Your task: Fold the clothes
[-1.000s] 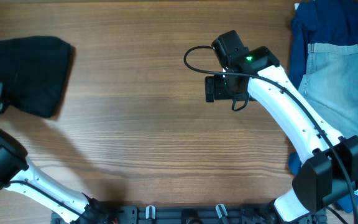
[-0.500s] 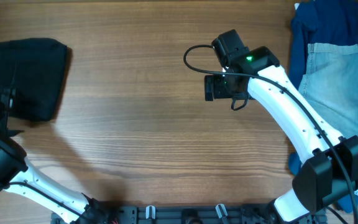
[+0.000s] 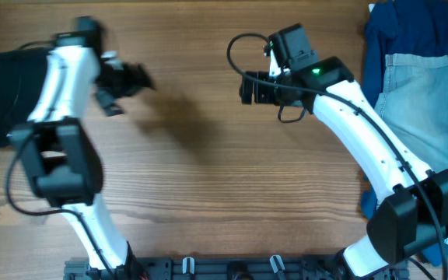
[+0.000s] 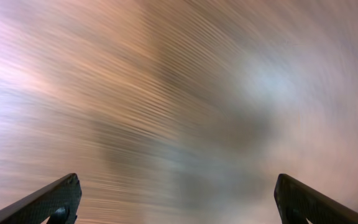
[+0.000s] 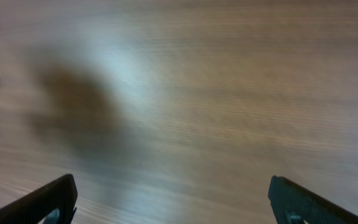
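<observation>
A folded black garment [image 3: 10, 93] lies at the table's far left. My left arm reaches over its right edge, and the left gripper [image 3: 134, 78], blurred by motion, hangs open above bare wood just right of it. In the left wrist view the left gripper [image 4: 179, 205] holds nothing, with only blurred wood between its fingertips [image 4: 58, 199]. My right gripper [image 3: 243, 88] is open over the table's middle and points left. The right wrist view shows the right gripper [image 5: 173, 202] with nothing in it, over wood.
A pile of unfolded clothes fills the right edge: a dark blue piece [image 3: 411, 27] at the top and light denim [image 3: 418, 101] below it. Bare wooden table [image 3: 208, 179] lies between the two arms. A black cable loops near the right wrist.
The left gripper has opened and let go of the black garment, then swung fast to the right, off the cloth. The right gripper has shifted a little up and left.
</observation>
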Controlling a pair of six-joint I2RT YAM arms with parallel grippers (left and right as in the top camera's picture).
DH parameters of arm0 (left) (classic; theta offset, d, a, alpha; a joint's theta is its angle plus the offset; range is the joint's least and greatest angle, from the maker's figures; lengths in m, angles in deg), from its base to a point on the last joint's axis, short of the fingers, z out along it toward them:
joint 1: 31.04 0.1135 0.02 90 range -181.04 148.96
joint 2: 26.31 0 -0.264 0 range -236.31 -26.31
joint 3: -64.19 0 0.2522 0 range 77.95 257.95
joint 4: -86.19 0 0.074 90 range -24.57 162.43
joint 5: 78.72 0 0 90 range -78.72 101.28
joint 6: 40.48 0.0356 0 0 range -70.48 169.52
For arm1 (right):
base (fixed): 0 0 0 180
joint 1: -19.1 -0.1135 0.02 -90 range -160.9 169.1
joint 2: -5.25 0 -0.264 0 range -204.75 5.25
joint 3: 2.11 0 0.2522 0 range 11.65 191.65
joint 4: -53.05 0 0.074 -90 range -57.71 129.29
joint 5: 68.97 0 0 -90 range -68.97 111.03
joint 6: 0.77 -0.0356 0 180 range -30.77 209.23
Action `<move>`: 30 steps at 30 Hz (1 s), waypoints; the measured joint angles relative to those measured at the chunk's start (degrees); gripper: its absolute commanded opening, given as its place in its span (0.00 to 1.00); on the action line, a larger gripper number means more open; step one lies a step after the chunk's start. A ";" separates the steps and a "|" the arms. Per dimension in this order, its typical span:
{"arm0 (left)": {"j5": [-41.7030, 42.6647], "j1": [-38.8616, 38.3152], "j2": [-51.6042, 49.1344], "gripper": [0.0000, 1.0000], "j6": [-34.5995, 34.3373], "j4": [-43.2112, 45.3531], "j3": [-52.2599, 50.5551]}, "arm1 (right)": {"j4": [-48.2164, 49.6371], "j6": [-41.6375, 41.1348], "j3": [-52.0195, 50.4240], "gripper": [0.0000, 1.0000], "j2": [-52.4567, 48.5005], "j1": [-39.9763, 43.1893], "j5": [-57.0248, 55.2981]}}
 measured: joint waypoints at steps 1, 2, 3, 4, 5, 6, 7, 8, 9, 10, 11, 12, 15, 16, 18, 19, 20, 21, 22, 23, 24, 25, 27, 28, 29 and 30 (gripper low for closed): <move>-0.94 -4.37 0.00 1.00 2.69 -0.11 0.00 | 1.60 -0.04 0.02 1.00 0.00 1.07 1.49; -1.75 -7.41 0.00 1.00 4.76 -0.74 0.00 | 2.34 -0.17 0.02 1.00 0.00 2.56 2.73; -3.48 -10.47 0.00 1.00 6.51 -2.14 0.00 | 2.23 -0.15 0.02 1.00 0.00 3.34 3.08; -4.92 -12.87 0.00 1.00 7.85 -3.69 0.00 | 1.31 -0.11 0.04 1.00 0.00 5.73 4.00; -6.36 -14.45 0.00 1.00 8.55 -5.95 0.00 | -1.68 0.09 0.13 1.00 0.00 7.50 4.74; -7.10 -15.21 0.00 1.00 8.46 -8.98 0.00 | -5.20 0.00 0.13 1.00 0.00 9.03 5.22; -7.52 -15.50 0.00 1.00 7.98 -12.74 0.00 | -8.15 -0.15 0.11 1.00 0.00 10.73 5.46; -7.54 -15.34 0.02 1.00 7.37 -15.87 0.00 | -10.80 -0.24 0.11 1.00 0.02 12.15 5.66; -7.56 -15.17 0.02 1.00 7.13 -17.77 -0.02 | -12.70 -0.42 0.11 1.00 0.09 13.18 5.73; -7.54 -14.97 0.09 1.00 6.95 -19.10 -0.02 | -15.21 -0.61 0.11 1.00 0.15 14.01 5.73; -7.56 -14.86 0.22 1.00 6.88 -20.65 -0.02 | -17.07 -0.63 0.11 1.00 0.28 14.27 5.73; -7.56 -14.82 0.48 1.00 6.80 -22.18 -0.02 | -19.91 -0.66 0.11 1.00 0.74 14.34 5.77; -7.54 -14.84 3.10 1.00 6.69 -25.53 -0.02 | -28.26 -0.81 0.11 1.00 2.99 14.34 6.14; -7.56 -14.84 4.17 1.00 6.69 -26.38 -0.02 | -30.03 -0.81 0.09 1.00 3.67 14.32 6.14; -8.31 -14.82 7.39 1.00 6.69 -27.21 -0.07 | -30.29 -0.81 -0.66 1.00 6.19 14.21 6.08; -8.83 -14.84 9.84 1.00 6.67 -27.08 -0.11 | -29.92 -1.25 -1.53 1.00 8.83 13.79 4.94; -9.25 -14.84 12.31 1.00 6.67 -26.40 -0.26 | -29.07 -2.03 -2.47 1.00 11.30 13.20 2.95; -9.73 -14.84 14.97 1.00 6.60 -24.96 -0.39 | -27.96 -2.82 -3.72 1.00 14.71 12.39 0.48; -10.34 -14.82 18.62 1.00 6.49 -22.08 -0.85 | -26.75 -3.41 -4.87 1.00 18.36 11.50 -1.75; -10.60 -14.82 20.90 1.00 6.43 -20.55 -0.96 | -25.86 -3.78 -5.46 1.00 21.00 10.75 -3.43; -10.95 -14.82 25.16 1.00 6.27 -17.70 -1.99 | -22.12 -4.02 -7.15 1.00 26.12 9.07 -5.29; -11.52 -14.82 30.01 1.00 6.10 -14.32 -3.58 | -18.91 -4.22 -8.68 1.00 30.53 7.26 -6.47; -13.31 -14.84 40.28 1.00 5.81 -7.78 -8.81 | -11.21 -4.35 -12.87 1.00 38.07 3.04 -8.74; -15.08 -14.84 46.34 1.00 5.42 -4.48 -12.83 | -7.61 -4.50 -16.00 1.00 41.97 0.37 -9.99; -16.06 -14.82 49.81 1.00 5.18 -3.28 -15.23 | -5.46 -4.63 -18.43 1.00 44.48 -1.44 -11.21; -17.11 -14.82 54.29 1.00 5.07 0.46 -19.63 | -2.89 -4.74 -21.88 1.00 47.52 -3.65 -13.20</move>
